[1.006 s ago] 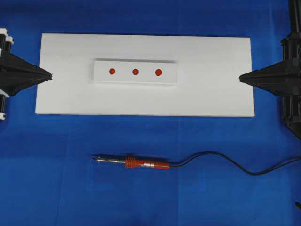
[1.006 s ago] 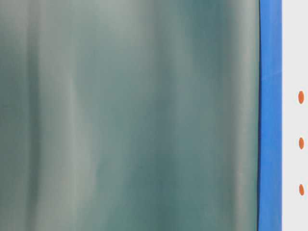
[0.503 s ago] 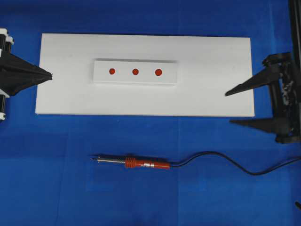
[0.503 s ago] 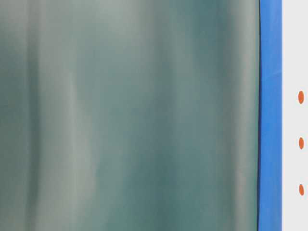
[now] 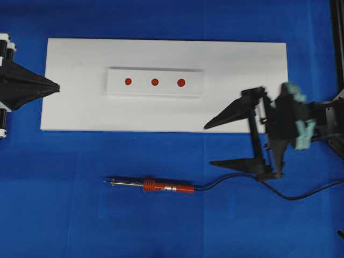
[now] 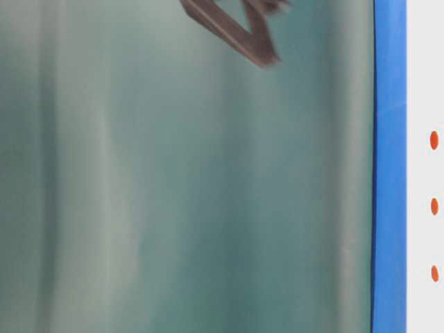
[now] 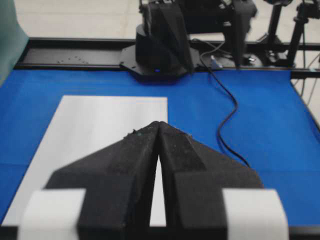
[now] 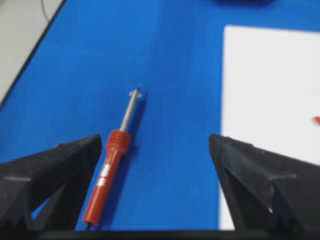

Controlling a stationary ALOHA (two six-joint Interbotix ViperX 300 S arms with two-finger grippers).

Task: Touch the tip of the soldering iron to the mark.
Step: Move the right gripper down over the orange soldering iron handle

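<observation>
Black right gripper (image 5: 208, 145) spread wide and empty above the blue cloth (image 5: 64, 215), near the cord end of the soldering iron (image 5: 153, 186).

Nothing sits between its jaws — one fingertip hangs over the white board (image 5: 80, 59), the other over the cloth. Left gripper (image 5: 56, 86) is pressed together, holding nothing, at the board's left edge. The iron lies flat on the cloth below the board, long axis along the board's length, silver tip pointing left, black cord (image 5: 242, 177) trailing right. Three red marks (image 5: 155, 82) dot the raised strip — no writing is readable anywhere.
</observation>
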